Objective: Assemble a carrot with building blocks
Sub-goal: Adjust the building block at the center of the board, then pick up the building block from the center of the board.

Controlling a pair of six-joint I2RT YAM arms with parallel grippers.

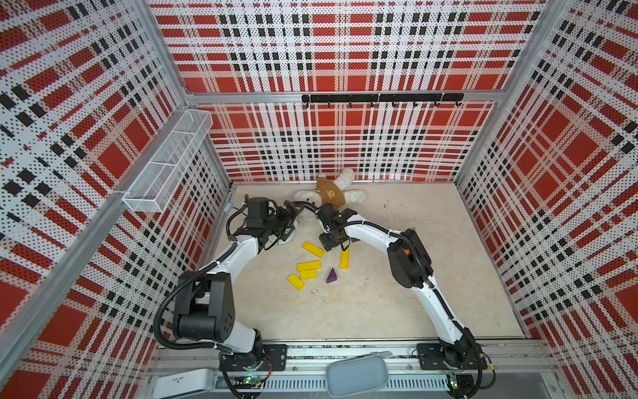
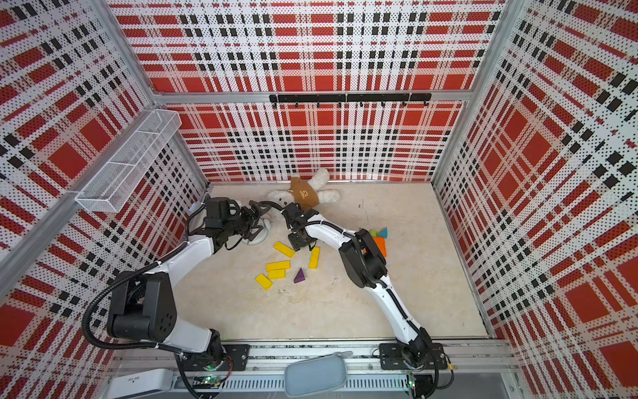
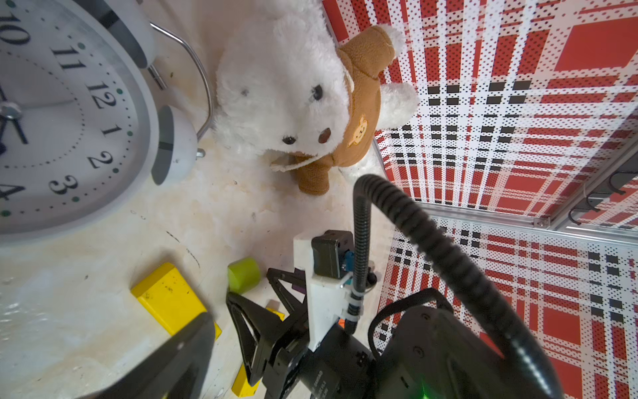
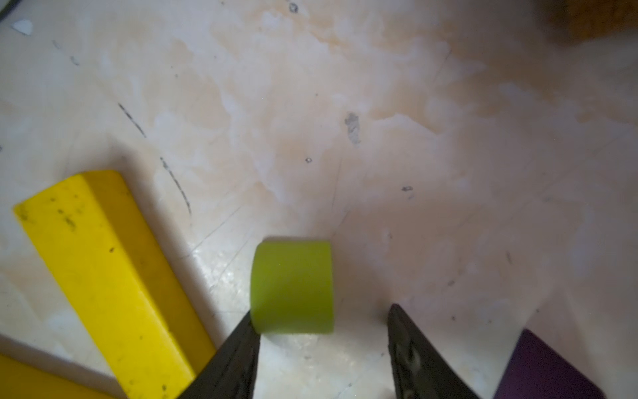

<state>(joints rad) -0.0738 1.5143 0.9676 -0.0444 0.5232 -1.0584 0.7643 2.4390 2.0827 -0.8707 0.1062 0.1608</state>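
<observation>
Standing part-open and holding nothing, the right fingers frame the lime-green cylinder on the desk, one tip touching it, the other apart, probably lining up to pinch a carrot-top piece.

A: How are the arms being posed?
B: The left arm and the right arm are being bent inward, wrists nearly meeting.
A: And the grippers?
B: The left gripper is being held level, jaws parted; the right gripper is being pointed down, jaws apart.
</observation>
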